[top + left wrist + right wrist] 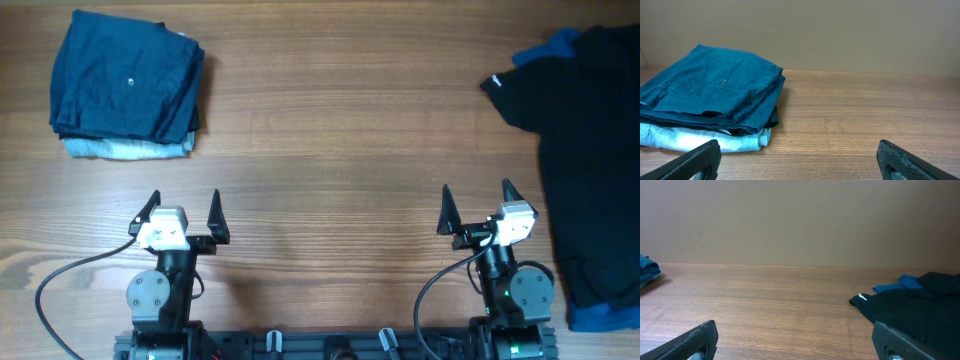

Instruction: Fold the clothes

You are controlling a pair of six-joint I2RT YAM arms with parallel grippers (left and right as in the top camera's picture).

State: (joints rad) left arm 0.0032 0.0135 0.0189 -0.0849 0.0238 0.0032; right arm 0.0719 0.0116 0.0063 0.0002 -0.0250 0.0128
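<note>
A stack of folded clothes (125,88) lies at the far left: a dark teal garment on top of a light blue one. It also shows in the left wrist view (710,97). A black shirt (590,150) with blue trim lies unfolded along the right edge; its sleeve shows in the right wrist view (910,307). My left gripper (185,213) is open and empty near the front edge, short of the stack. In the left wrist view the left gripper (800,160) holds nothing. My right gripper (477,208) is open and empty, just left of the black shirt, and the right wrist view shows the right gripper (795,340) over bare wood.
The wooden table (330,130) spans the whole view. A beige wall (800,220) stands behind its far edge. Black cables (60,285) run from the arm bases at the front.
</note>
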